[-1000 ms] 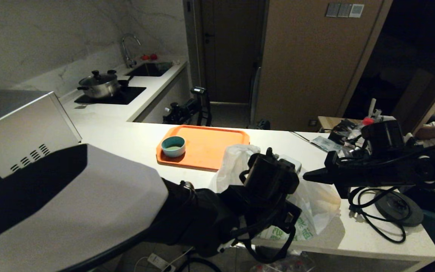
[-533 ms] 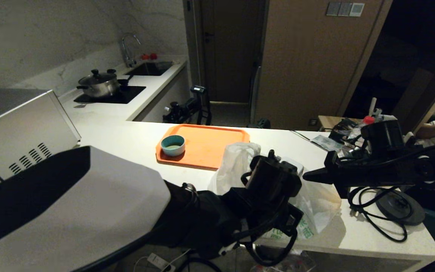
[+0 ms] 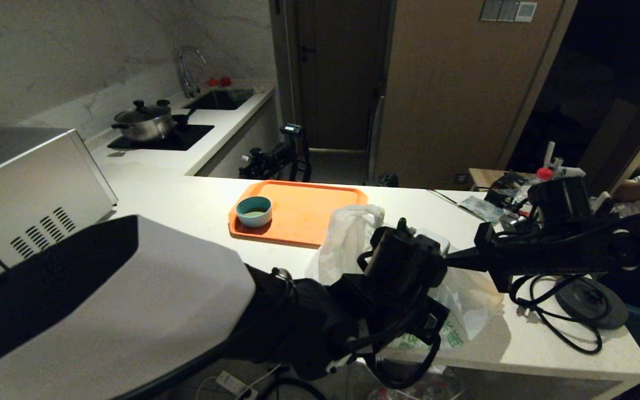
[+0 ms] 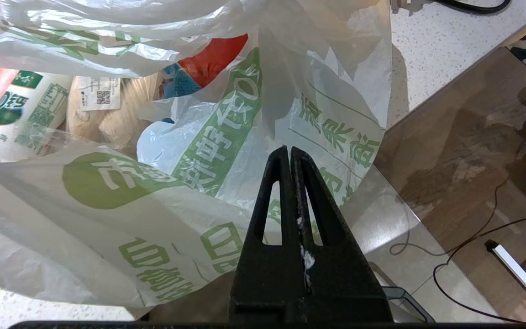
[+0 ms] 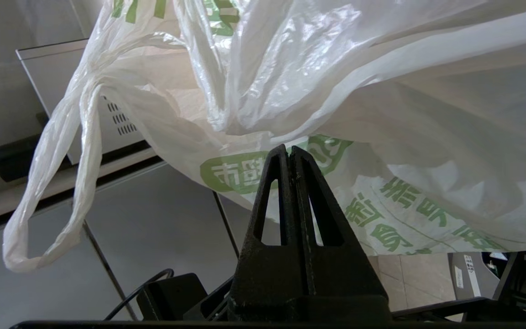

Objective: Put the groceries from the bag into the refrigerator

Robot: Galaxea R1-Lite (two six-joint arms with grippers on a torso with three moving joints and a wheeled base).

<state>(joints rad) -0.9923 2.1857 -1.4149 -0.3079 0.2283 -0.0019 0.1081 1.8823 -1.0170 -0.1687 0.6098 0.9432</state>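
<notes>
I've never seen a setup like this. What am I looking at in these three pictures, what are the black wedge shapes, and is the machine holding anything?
This is a wheeled robot with two arms. The wide picture comes from a camera on its head, looking down at a white counter; the grey hood in front is the robot's own body. The other two pictures come from cameras on its wrists.

The black wedges are its pincers: the left gripper and the right gripper. Both are pressed shut; the left holds nothing, the right pinches the bag's rim.

In front of them sits a white plastic bag with green print. Through its opening the left wrist view shows groceries, among them a white bottle with a green label. Behind the bag lies an orange tray with a teal bowl, and a silver box with vent slots stands at the left.
</notes>
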